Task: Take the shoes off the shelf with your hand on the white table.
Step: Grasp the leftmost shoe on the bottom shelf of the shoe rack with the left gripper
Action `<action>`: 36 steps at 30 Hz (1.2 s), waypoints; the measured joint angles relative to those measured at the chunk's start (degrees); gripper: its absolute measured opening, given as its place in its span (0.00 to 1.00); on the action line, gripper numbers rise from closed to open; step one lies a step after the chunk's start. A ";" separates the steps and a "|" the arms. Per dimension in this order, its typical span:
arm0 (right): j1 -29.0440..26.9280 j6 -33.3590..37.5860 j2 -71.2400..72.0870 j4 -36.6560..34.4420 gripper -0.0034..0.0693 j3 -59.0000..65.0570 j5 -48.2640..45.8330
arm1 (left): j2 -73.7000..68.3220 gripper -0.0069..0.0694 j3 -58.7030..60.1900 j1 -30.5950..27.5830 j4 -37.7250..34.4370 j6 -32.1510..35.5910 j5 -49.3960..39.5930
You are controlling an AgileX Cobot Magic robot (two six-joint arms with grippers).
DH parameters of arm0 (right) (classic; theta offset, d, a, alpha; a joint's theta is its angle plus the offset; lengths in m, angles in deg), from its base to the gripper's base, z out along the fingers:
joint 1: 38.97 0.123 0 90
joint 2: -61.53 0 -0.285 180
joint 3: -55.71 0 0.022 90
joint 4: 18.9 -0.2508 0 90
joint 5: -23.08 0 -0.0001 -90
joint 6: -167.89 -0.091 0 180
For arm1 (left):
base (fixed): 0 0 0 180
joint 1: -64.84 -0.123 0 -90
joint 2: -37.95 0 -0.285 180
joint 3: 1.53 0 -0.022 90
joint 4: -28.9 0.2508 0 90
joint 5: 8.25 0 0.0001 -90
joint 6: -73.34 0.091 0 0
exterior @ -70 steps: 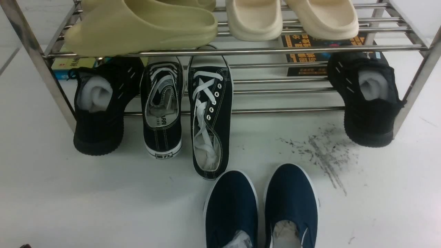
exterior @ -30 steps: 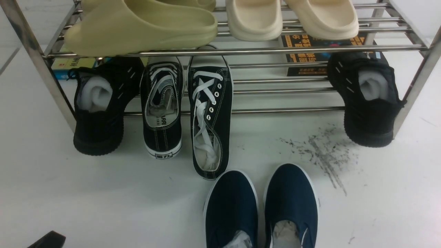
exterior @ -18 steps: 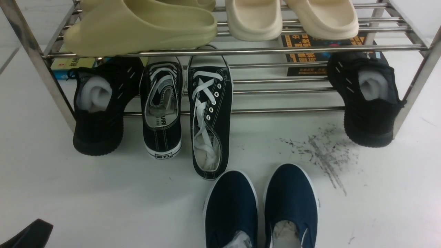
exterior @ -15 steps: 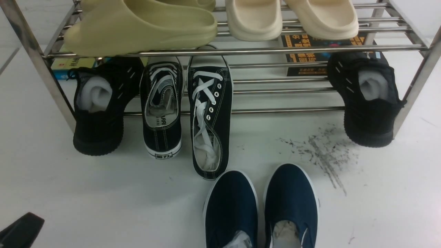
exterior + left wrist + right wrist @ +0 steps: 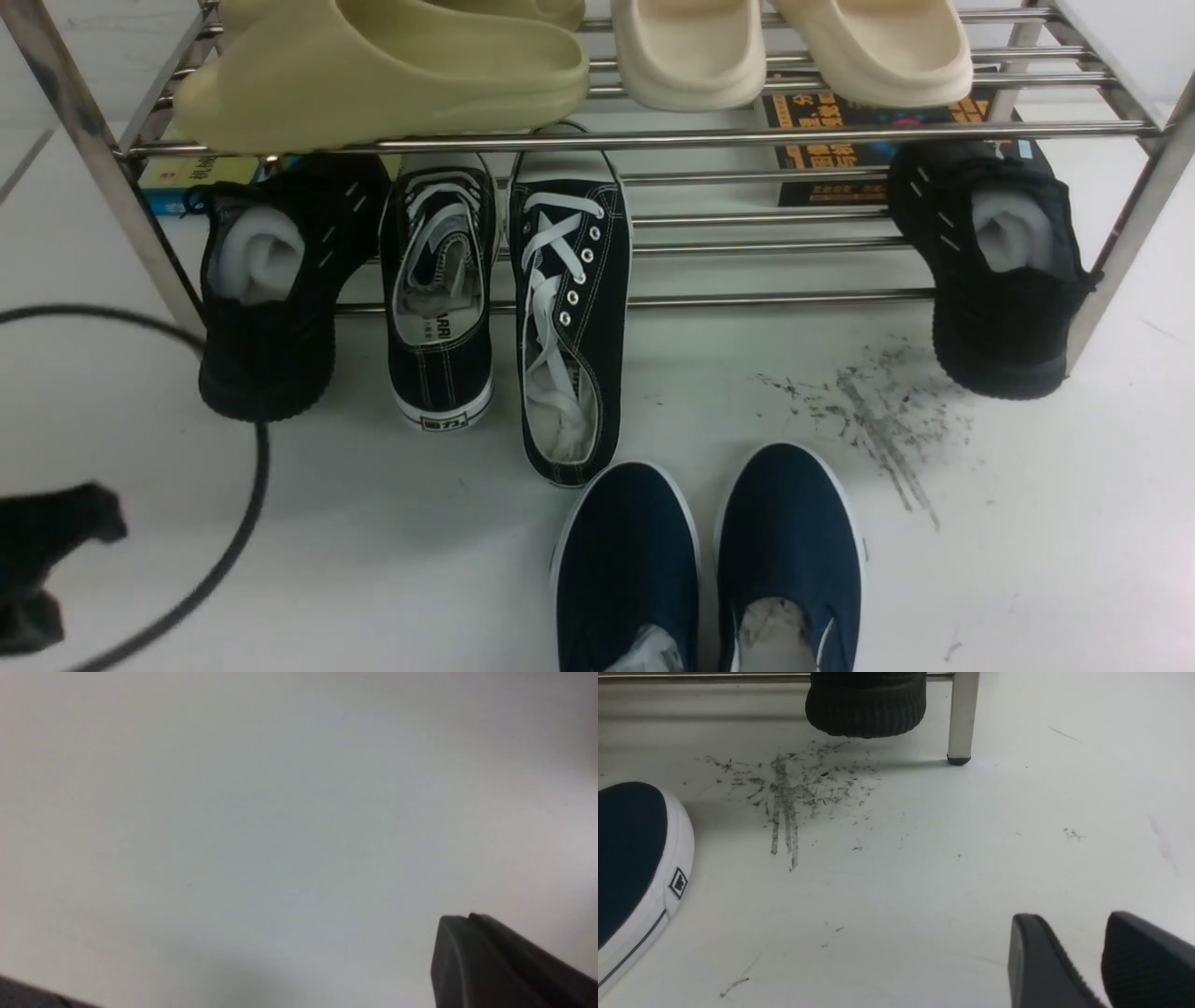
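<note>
Front view: shoes leaning on shelf; left end effector well apart, pressed together.

Bright, even overhead light noted. The glossy white counter is washed pale, with soft shadows cast beneath the shelf, whose chrome bars are streaked with glare. The left wrist view is blurred, grey, darkened at its corners; the left claw is rendered soft. Scuff marks are sharp; the right claw is slightly softened.
</note>
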State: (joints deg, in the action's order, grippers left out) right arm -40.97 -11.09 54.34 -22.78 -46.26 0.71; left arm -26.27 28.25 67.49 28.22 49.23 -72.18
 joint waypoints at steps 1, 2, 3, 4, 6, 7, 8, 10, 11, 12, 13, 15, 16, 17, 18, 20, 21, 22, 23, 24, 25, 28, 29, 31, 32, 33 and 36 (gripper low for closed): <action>0.00 0.00 0.00 0.00 0.37 0.00 0.00 | -2.31 0.09 -1.76 0.00 -1.99 1.73 0.28; 0.00 0.00 0.00 0.00 0.37 0.00 0.00 | -2.72 0.09 -2.07 0.05 -1.99 2.05 0.36; 0.00 0.00 0.00 0.00 0.37 0.00 0.00 | -5.72 0.09 -4.23 0.54 -5.58 4.14 1.49; 0.00 0.00 0.00 0.00 0.37 0.00 0.00 | -5.99 0.09 -4.42 0.80 -5.90 4.29 1.86; 0.00 0.00 0.00 0.00 0.37 0.00 0.00 | -8.10 0.09 -5.70 2.45 -8.26 5.09 3.62; 0.00 0.00 0.00 0.00 0.37 0.00 0.00 | -9.54 0.10 -6.51 4.66 -9.38 5.15 4.96; 0.00 0.00 0.00 0.00 0.37 0.00 0.00 | -10.61 0.10 -7.05 6.60 -9.86 4.94 5.89; 0.00 0.00 0.00 0.00 0.37 0.00 0.00 | -12.53 0.11 -8.00 10.08 -10.01 4.04 7.38; 0.00 0.00 0.00 0.00 0.37 0.00 0.00 | -14.66 0.11 -9.11 13.49 -9.51 2.53 9.30; 0.00 0.00 0.00 0.00 0.37 0.00 0.00 | -15.80 0.12 -9.71 15.05 -8.96 1.53 10.37; 0.00 0.00 0.00 0.00 0.37 0.00 0.00 | -17.25 0.13 -10.49 16.76 -7.88 0.16 11.89; 0.00 0.00 0.00 0.00 0.37 0.00 0.00 | -19.82 0.16 -11.92 19.24 -5.39 -2.68 15.42; 0.00 0.00 0.00 0.00 0.37 0.00 0.00 | -21.72 0.17 -13.08 20.12 -3.43 -5.03 17.55; 0.00 0.00 0.00 0.00 0.37 0.00 0.00 | -22.49 0.19 -13.59 20.47 -2.61 -6.06 18.85; 0.00 0.00 0.00 0.00 0.37 0.00 0.00 | -23.69 0.20 -14.42 20.61 -1.30 -7.79 20.08; 0.00 0.00 0.00 0.00 0.37 0.00 0.00 | -25.73 0.25 -15.80 20.81 1.51 -11.18 23.01; 0.00 0.00 0.00 0.00 0.37 0.00 0.00 | -26.60 0.28 -16.19 20.81 3.19 -12.83 24.63; 0.00 0.00 0.00 0.00 0.37 0.00 0.00 | -26.60 0.28 -16.19 20.81 3.19 -12.83 24.95; 0.00 0.00 0.00 0.00 0.37 0.00 0.00 | -27.67 0.33 -16.41 20.81 5.52 -15.21 26.86; 0.00 0.00 0.00 0.00 0.37 0.00 0.00 | -28.29 0.36 -16.41 20.81 7.19 -16.94 28.27; 0.00 0.00 0.00 0.00 0.37 0.00 0.00 | -28.64 0.37 -16.41 20.81 8.13 -17.91 28.95; 0.00 0.00 0.00 0.00 0.37 0.00 0.00 | -30.31 0.48 -16.41 20.81 11.90 -22.44 32.01; 0.00 0.00 0.00 0.00 0.37 0.00 0.00 | -30.82 0.51 -16.41 20.81 13.01 -23.82 32.69; 0.00 0.00 0.00 0.00 0.37 0.00 0.00 | -31.14 0.53 -16.41 20.81 14.48 -25.05 33.01; 0.00 0.00 0.00 0.00 0.37 0.00 0.00 | -31.21 0.53 -16.41 20.81 14.94 -25.27 33.16; 0.00 0.00 0.00 0.00 0.37 0.00 0.00 | -31.32 0.53 -16.41 20.81 15.91 -25.53 33.48; 0.00 0.00 0.00 0.00 0.37 0.00 0.00 | -32.26 0.54 -16.41 20.81 17.54 -25.80 34.75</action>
State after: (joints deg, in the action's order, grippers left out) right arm -40.97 -11.09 54.34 -22.78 -46.26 0.71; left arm -58.53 11.84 88.29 45.75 23.43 -37.43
